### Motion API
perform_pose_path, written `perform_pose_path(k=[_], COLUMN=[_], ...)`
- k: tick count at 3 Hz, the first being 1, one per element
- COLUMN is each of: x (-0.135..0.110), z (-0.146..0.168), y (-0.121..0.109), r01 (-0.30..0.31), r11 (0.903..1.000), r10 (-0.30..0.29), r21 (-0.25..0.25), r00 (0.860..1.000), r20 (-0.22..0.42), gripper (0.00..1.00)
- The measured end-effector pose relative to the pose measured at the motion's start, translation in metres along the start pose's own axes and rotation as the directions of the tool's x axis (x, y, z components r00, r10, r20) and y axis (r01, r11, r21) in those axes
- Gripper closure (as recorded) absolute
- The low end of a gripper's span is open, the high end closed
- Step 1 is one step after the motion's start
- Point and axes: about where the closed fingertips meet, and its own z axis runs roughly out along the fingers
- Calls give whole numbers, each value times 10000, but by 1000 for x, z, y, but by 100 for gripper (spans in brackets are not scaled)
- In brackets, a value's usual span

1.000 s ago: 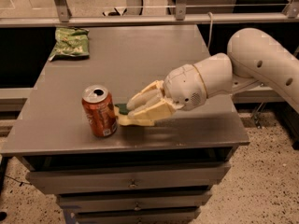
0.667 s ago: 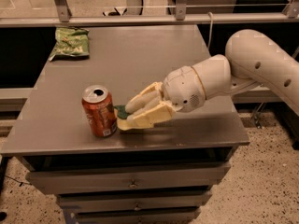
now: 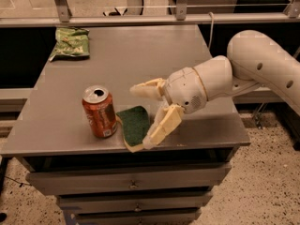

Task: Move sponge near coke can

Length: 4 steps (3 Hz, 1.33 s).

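The coke can [image 3: 99, 111], red-orange with a silver top, stands upright near the front left of the grey table [image 3: 187, 64]. The sponge [image 3: 131, 123], dark green top over pale yellow foam, lies flat on the table just right of the can, close to the front edge. My gripper [image 3: 142, 116] is open just right of the sponge, with one finger [image 3: 146, 89] behind the sponge and the other finger [image 3: 163, 125] along its right edge. The jaws stand wide apart and hold nothing.
A light green snack bag [image 3: 70, 42] lies at the table's back left corner. A metal rail [image 3: 140, 18] runs behind the table. Drawers [image 3: 131, 184] sit under the tabletop. My white arm [image 3: 262, 64] reaches in from the right.
The gripper was shut on the sponge beside the can. Now its fingers have spread open and drawn back a little to the right, and the sponge lies on the table.
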Motion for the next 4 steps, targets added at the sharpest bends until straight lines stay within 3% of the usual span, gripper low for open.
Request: perform_pose_path(k=[1, 2, 3, 4], x=[3, 15, 31, 29], z=[-3, -24, -65, -129], y=[-3, -26, -72, -121], r01=[-85, -357, -399, 59], r11=[9999, 9965, 9806, 9396], r10=[85, 358, 443, 111], r21=[118, 760, 1917, 3423], r00=[10000, 9994, 9988, 9988], r20=[-26, -1, -188, -476], gripper=[0, 0, 0, 0])
